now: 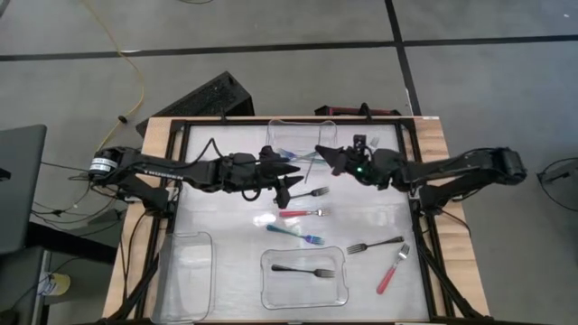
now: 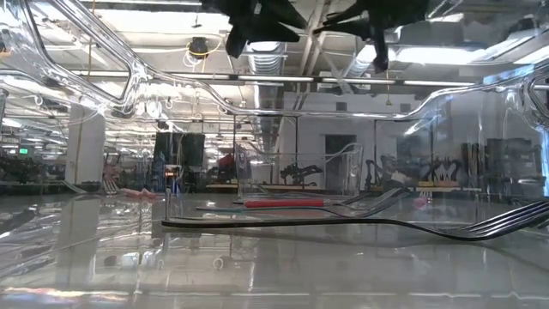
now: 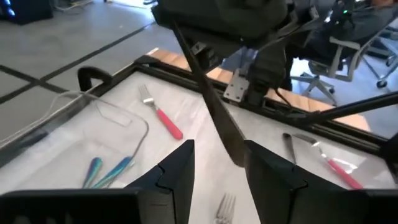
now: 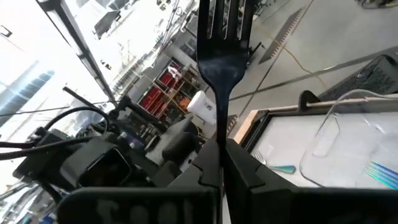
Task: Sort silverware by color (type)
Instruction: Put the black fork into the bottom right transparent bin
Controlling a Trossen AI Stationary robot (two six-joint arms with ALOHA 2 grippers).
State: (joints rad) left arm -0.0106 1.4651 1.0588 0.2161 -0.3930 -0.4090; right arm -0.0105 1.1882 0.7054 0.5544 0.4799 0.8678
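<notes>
Dark fork stood between two claws, up in air over far middle of tabletop. Right claw pinched tight on handle, tines pointing away from it. Left claw part open, just short of same fork; no grip there. Fork's long line ran up and down. Other forks lay below; black one sat in near bin. No words readable.
</notes>
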